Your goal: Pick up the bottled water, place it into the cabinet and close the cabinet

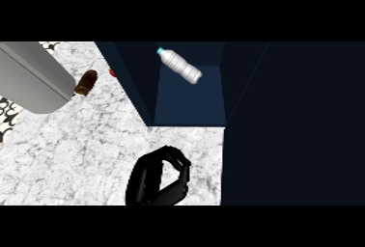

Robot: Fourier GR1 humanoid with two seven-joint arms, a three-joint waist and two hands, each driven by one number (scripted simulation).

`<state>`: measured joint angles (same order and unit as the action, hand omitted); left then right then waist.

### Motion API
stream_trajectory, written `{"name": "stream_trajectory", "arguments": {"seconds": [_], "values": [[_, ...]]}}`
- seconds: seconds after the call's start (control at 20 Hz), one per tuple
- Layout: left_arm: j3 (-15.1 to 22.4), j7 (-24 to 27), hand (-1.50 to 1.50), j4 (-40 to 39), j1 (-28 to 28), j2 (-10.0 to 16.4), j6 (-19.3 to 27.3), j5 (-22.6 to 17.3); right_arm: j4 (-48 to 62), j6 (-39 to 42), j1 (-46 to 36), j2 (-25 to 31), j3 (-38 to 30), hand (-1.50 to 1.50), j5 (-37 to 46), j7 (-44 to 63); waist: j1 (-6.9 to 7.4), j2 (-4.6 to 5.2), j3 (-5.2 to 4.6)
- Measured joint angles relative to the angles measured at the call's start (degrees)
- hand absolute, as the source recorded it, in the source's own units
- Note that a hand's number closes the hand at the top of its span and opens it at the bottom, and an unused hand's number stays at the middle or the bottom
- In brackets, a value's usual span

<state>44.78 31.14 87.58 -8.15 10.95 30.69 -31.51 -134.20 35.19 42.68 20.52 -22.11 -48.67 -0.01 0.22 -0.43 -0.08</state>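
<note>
The bottled water [179, 66], clear with a light blue cap, lies tilted inside the open dark blue cabinet [191, 103], towards its back. No hand touches it. My left hand [153, 179] is over the marble counter just in front of the cabinet's opening, well below the bottle. Its fingers are curled towards the thumb and hold nothing. The cabinet's dark door panel [292, 125] fills the right side of the view. My right hand does not show.
A big grey cylinder [32, 77] slants across the upper left. Beside it lies a brown object [86, 83]. A small red thing [112, 73] peeks out behind the cabinet's left wall. White marble counter [78, 154] spreads to the left.
</note>
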Motion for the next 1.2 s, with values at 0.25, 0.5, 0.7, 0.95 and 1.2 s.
{"name": "stream_trajectory", "arguments": {"seconds": [0.25,0.5,0.7,0.95,1.2], "values": [[-0.93,-0.05,1.5,8.08,6.68,8.64,-2.68,-0.38,-0.07,2.77,0.83,0.4,1.76,1.5,0.13,0.68,-0.02,0.01,-0.01],[-3.95,0.79,1.5,11.95,10.99,15.18,-5.51,-1.62,-0.33,7.82,1.52,2.66,4.86,1.5,0.36,1.74,-0.22,-0.05,-0.07],[-8.12,1.99,-1.5,14.95,13.98,19.92,-8.51,-4.05,-0.69,10.87,1.84,2.08,6.96,1.5,0.62,1.06,-0.59,-0.23,-0.13],[-13.01,2.99,-1.5,18.56,18.2,24.96,-12.86,-8.29,-1.15,12.56,1.86,1.35,9.02,1.5,0.94,0.4,-0.69,-0.49,-0.28],[-18.36,3.77,-1.5,22.19,22.49,29.99,-15.28,-11.36,-1.37,13.8,1.66,1.58,12.5,1.5,1.34,1.26,0.0,-0.74,-0.39]]}}
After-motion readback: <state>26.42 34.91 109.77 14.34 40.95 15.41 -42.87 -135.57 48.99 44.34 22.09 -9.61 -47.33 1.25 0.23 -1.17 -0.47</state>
